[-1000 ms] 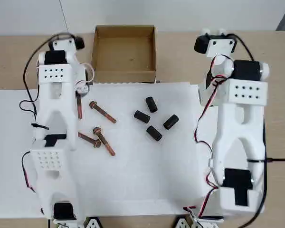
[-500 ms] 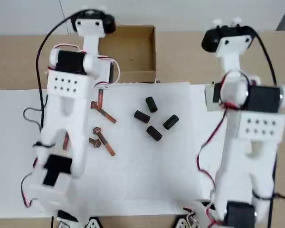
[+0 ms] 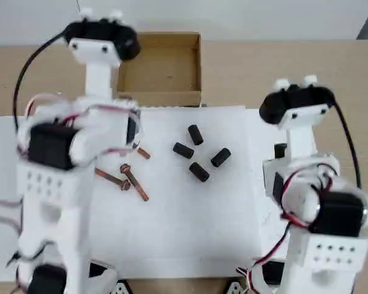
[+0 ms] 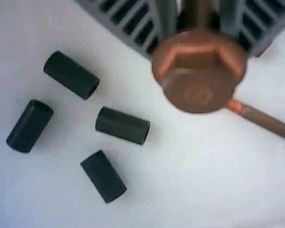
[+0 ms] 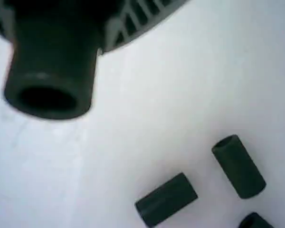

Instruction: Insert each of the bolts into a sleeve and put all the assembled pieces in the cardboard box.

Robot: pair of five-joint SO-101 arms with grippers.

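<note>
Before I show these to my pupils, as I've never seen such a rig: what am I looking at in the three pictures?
Two white robot arms sit at a table. One picture looks down from a fixed camera; the other two come from cameras on each arm's wrist. On the white sheet lie four black sleeves and loose copper bolts, with a cardboard box beyond. The left pincer holds a bolt, head toward its camera; the right pincer holds a sleeve.

Centre: four sleeves (image 3: 183, 149) bunched close, slim gaps between them.
Left flank: loose bolts (image 3: 135, 184) lie right beside the left arm (image 3: 80, 141).
Front: white sheet (image 3: 190, 233) wide open.
Back: cardboard box (image 3: 165, 98) open-topped, left arm overhanging its left corner.
</note>
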